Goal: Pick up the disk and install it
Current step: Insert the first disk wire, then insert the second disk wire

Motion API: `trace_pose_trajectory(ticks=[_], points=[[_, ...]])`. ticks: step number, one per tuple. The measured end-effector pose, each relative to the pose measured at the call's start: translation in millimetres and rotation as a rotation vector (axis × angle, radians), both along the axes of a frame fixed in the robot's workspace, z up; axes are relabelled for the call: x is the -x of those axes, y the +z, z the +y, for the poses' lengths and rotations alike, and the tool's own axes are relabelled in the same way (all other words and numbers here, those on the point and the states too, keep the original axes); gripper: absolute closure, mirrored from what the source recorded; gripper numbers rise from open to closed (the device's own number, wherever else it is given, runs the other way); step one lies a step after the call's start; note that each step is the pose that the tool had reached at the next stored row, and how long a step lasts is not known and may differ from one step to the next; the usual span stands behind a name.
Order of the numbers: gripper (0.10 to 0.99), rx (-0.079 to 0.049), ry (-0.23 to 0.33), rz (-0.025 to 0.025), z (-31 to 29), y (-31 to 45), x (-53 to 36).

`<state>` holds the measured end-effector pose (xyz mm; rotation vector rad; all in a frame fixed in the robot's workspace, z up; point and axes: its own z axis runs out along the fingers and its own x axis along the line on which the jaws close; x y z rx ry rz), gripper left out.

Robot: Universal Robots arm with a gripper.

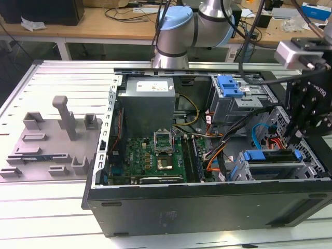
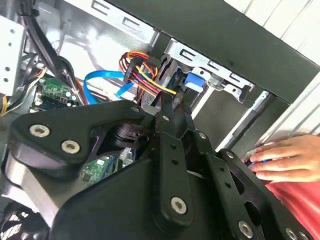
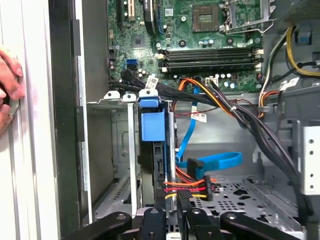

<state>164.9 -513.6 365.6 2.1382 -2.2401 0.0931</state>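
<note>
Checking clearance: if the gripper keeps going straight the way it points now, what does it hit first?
Likely the orange-and-red cable connector just ahead of the gripper, with the disk in its bay beside and beyond it; depth is uncertain.

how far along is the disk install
Done: the disk sits on edge inside the drive cage, blue carrier showing, so pickup looks finished. In hand: the gripper hovers right at the disk's end; contact is unclear. Left: whether it's fully seated can't be confirmed.
</note>
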Motion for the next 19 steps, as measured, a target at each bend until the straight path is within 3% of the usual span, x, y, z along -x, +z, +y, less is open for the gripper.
trace_pose_trajectory(ticks=[3,17,19], points=[[0.851,0.001,0.000,0.0000,2.7,7.7,0.0],[0.851,0.004,0.000,0.0000,3.6,7.7,0.0],[0.851,0.022,0.000,0.0000,11.2,7.7,-0.1]])
